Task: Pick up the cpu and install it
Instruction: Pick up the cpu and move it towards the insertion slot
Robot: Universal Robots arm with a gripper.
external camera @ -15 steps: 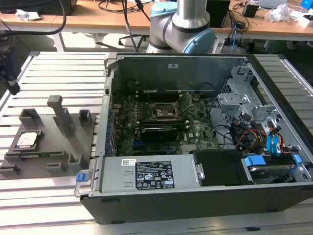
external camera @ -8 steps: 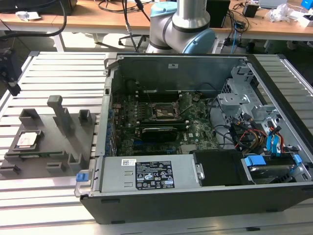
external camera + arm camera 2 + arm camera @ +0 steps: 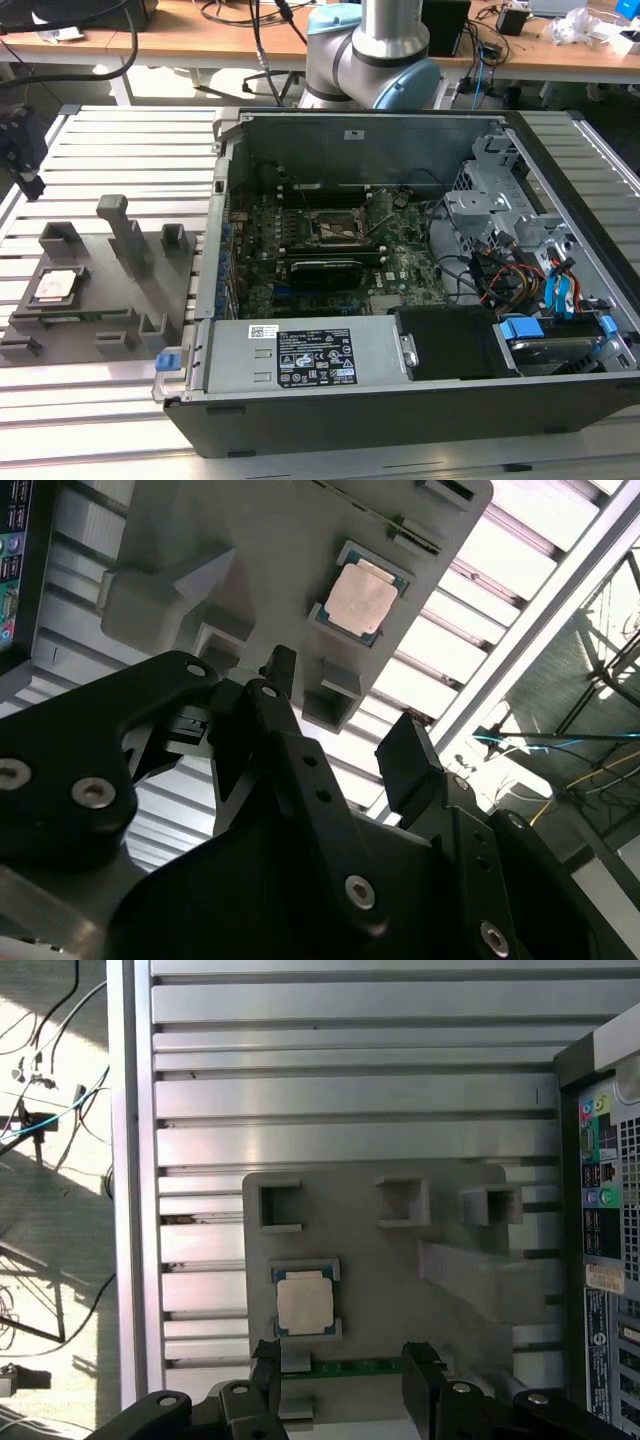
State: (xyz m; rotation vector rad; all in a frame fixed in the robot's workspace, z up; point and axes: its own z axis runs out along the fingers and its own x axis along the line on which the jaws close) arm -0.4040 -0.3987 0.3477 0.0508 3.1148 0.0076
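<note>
Task progress: nothing of the pick-up or the install is showing as done; the work is looking to be at its approach stage.
Cpu (image 3: 57, 287): it is lying flat, metal plate up, in its nest on the grey fixture (image 3: 105, 295) at the left middle of the exterior view, well apart from the open computer case (image 3: 350, 135).
Socket (image 3: 340, 228): it is sitting uncovered at the centre of the exterior view, inside the case, with no chip showing in it.
Left to do: as I am judging it, the grasp, the lift, the carry across to the case and the seating in the socket.
End effector (image 3: 343, 1372): its fingers (image 3: 265, 1360) are standing part open and are carrying nothing; in both wrist views they are framing the fixture's edge just short of the cpu, not touching it.
Arm pose: the arm's base (image 3: 385, 45) is standing at the top centre of the exterior view, behind the case; the wrist is hovering above the fixture and the slatted counter (image 3: 120, 140), looking down on the cpu.
</note>
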